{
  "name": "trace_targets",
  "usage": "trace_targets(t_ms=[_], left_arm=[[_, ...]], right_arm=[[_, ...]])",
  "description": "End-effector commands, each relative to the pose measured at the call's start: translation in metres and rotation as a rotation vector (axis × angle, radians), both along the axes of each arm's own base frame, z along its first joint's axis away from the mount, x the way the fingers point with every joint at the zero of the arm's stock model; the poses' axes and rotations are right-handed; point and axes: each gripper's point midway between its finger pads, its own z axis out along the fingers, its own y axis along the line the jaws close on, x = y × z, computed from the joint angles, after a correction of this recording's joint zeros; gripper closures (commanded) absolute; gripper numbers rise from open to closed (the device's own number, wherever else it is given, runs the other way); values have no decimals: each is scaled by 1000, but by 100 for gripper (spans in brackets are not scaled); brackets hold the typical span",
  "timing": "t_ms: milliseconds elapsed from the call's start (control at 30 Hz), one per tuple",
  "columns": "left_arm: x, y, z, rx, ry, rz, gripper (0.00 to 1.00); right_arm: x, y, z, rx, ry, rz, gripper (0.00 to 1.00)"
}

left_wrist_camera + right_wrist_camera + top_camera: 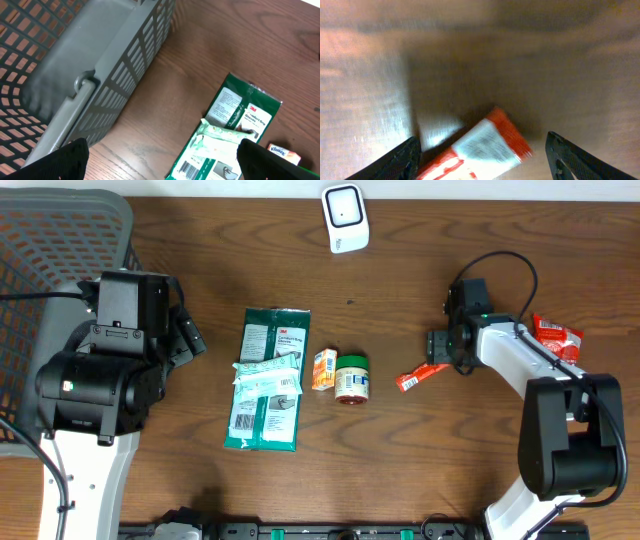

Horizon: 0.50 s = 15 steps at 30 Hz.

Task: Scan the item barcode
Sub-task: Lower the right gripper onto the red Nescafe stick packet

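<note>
Underneath all, a brown wood table (420, 470). At its top-left corner, a grey mesh basket (50, 240).

Beside the basket, the left arm (100, 380), bulky and black. Left claw (165, 162) spread wide with nothing between the fingers, hanging over bare wood between basket and green packs.

On the other side, the right arm (560, 430), reaching in toward the middle. Right claw (482, 155) low over the table, fingers apart and clamped on nothing.

In the middle, two green packs (268, 380), overlapping, white labels and a barcode facing up. At the far edge, a white scanner (345, 218), upright and alone, well apart from every item. Just right of the packs, an orange box (324, 368) touching or nearly touching a green-lidded jar (351, 378). Near the right arm's elbow, a second red pack (555, 335).

Smallest, and most likely the item in hand: a red packet (420, 377), flat on the wood, just beside the right claw in the overhead view and lying between its open fingers in the blurred wrist view. Not gripped, not lifted, nowhere near the scanner.

As for progress: no item at the scanner now. Impossible to say from here whether the packet has been scanned. If not, left to do: close on it, lift, carry to the scanner, turn its barcode toward the window.
</note>
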Motion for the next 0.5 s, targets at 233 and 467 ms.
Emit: trace_targets(t_ms=[233,467], left_arm=[[-1,5,2,16,-4,17,5],[-1,5,2,16,-4,17,5]], right_arm=[[-3,15,84,81,-104,64,31],[-61,57,61,255,116,140,99]])
